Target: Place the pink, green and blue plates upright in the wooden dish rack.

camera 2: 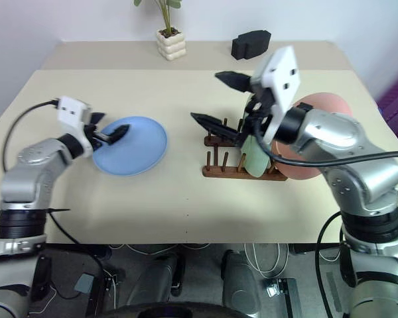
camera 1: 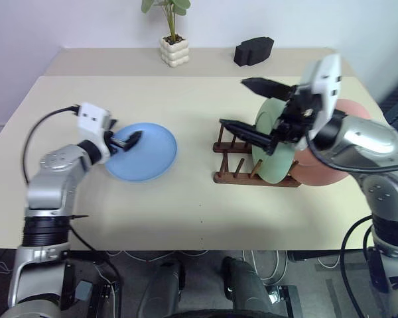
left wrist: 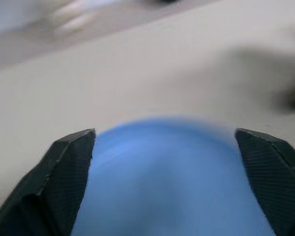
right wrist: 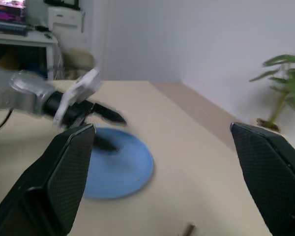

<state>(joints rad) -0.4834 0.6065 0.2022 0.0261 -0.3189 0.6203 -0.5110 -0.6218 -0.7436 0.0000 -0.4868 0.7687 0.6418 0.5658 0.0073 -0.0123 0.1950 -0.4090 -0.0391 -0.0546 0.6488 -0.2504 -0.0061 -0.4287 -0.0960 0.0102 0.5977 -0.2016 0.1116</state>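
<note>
So the blue plate (camera 1: 141, 152) is the one left to deal with: it lies flat on the worktop (camera 1: 186, 205), well to the left of the wooden dish rack (camera 1: 252, 162). The green plate (camera 1: 273, 142) already stands upright between the pegs, and the pink plate (camera 1: 331, 165) sits at the rack's right end, mostly hidden behind the right arm, so I can't tell how well it's seated.

My guess on handling: it's a stiff, light, matte plate, probably not too slippery, but flat on the surface it gives nothing to grab except the rim. I'd pinch the near left edge, one finger over the lip and one under, then tilt it up.

The left gripper (camera 1: 129, 140) hovers at that left rim with its fingers spread wide, the plate's edge showing between them in the wrist view, nothing clamped. I can't tell if a tip touches the plate. The right gripper (camera 1: 249, 106) is up over the rack, fingers wide apart too, holding nothing.
</note>
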